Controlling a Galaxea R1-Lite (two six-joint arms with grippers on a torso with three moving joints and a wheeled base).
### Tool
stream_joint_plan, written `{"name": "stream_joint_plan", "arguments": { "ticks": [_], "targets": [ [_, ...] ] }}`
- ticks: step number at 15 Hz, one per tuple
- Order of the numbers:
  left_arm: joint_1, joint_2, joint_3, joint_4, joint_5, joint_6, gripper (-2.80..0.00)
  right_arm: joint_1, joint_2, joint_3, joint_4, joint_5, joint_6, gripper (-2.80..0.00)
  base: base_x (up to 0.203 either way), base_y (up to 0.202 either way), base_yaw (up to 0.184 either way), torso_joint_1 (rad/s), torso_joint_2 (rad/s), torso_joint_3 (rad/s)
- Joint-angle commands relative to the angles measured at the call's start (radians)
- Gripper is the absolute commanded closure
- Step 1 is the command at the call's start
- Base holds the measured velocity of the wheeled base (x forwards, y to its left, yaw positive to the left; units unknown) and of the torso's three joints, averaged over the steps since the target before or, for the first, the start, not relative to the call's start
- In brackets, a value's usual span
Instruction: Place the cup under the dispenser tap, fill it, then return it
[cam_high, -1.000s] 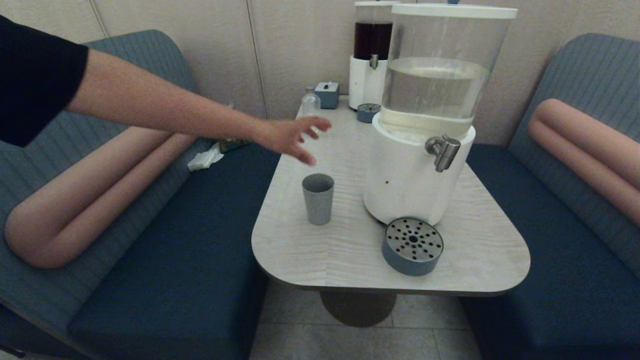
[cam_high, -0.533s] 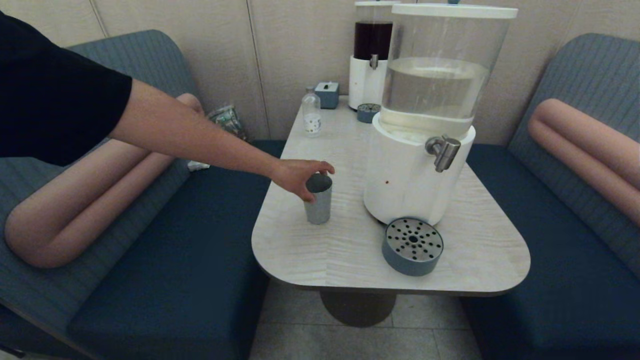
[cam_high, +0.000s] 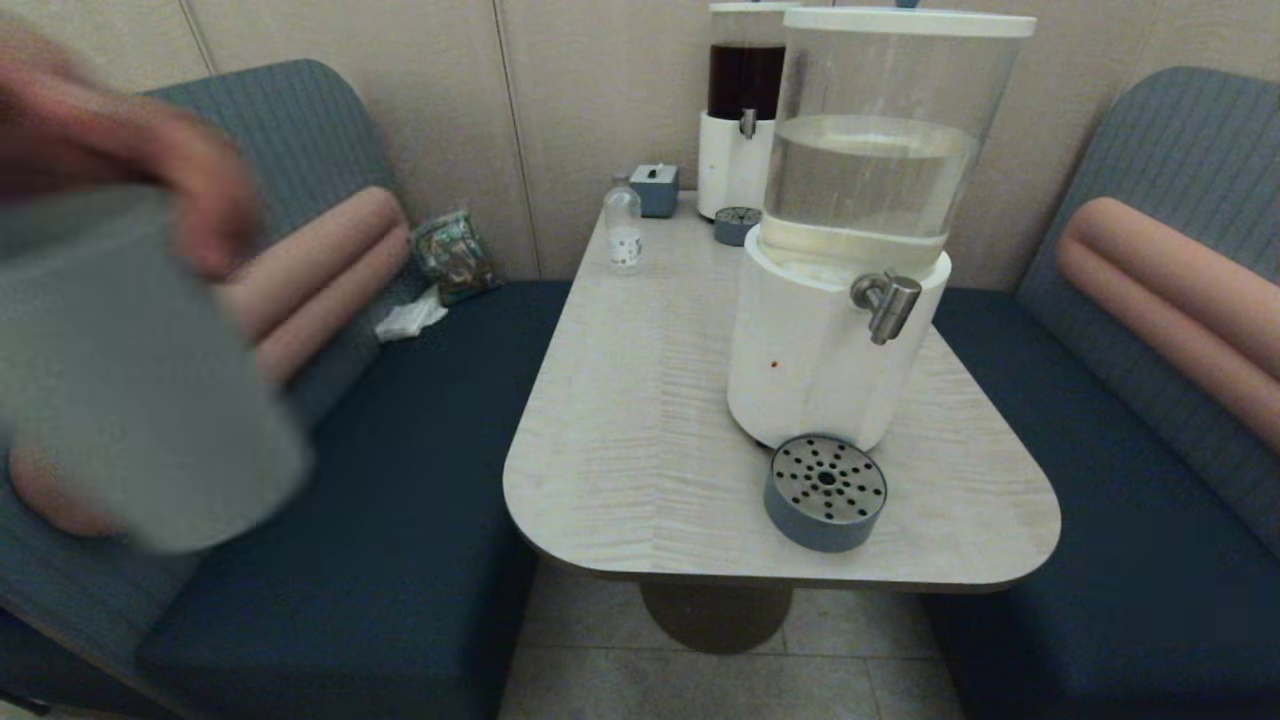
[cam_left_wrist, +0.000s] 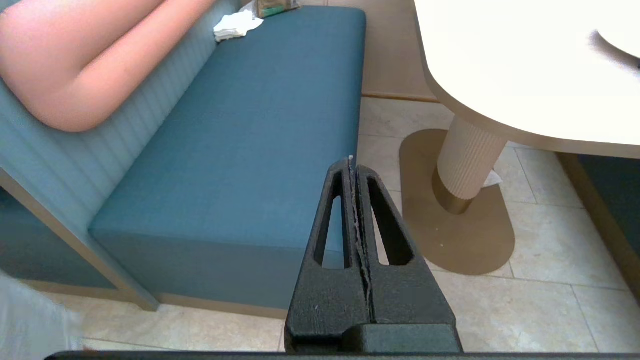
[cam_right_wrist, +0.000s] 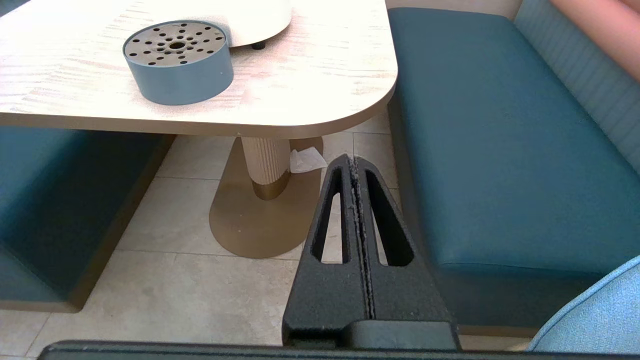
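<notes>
both arms parked low beside the bench, cup off the bench in a person's hand.

we see the left gripper (cam_left_wrist: 354, 165) and the right gripper (cam_right_wrist: 353, 162) each with black fingers pressed together, holding nothing, hanging over the tiled floor near the bench pedestal. the plain grey-blue tapered cup (cam_high: 130, 380) is blurred and close to the head camera at far left, gripped by a person's hand (cam_high: 120, 130), well apart from the pale wood-grain bench (cam_high: 650, 400). the short brushed-steel dispenser tap (cam_high: 885, 300) juts from the large white-based dispenser with a clear-liquid tank (cam_high: 830, 350). the squat grey-blue round tray with a perforated steel top (cam_high: 826, 492) sits below the tap, just beside the dispenser base. a small clear bottle (cam_high: 623, 228) stands at the bench's far end.
</notes>
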Motion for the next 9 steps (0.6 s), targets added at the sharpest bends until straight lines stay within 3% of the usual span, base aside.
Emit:
{"name": "stream_joint_plan", "arguments": {
  "ticks": [1, 9],
  "targets": [
    [0.0, 0.001, 0.0, 0.0, 0.001, -0.001, 0.0, 0.0, 0.0, 0.0, 0.0, 0.0, 0.0, 0.0, 0.0, 0.0, 0.0, 0.0, 0.0, 0.0],
    [0.0, 0.0, 0.0, 0.0, 0.001, -0.001, 0.0, 0.0, 0.0, 0.0, 0.0, 0.0, 0.0, 0.0, 0.0, 0.0, 0.0, 0.0, 0.0, 0.0]
  ]
}}
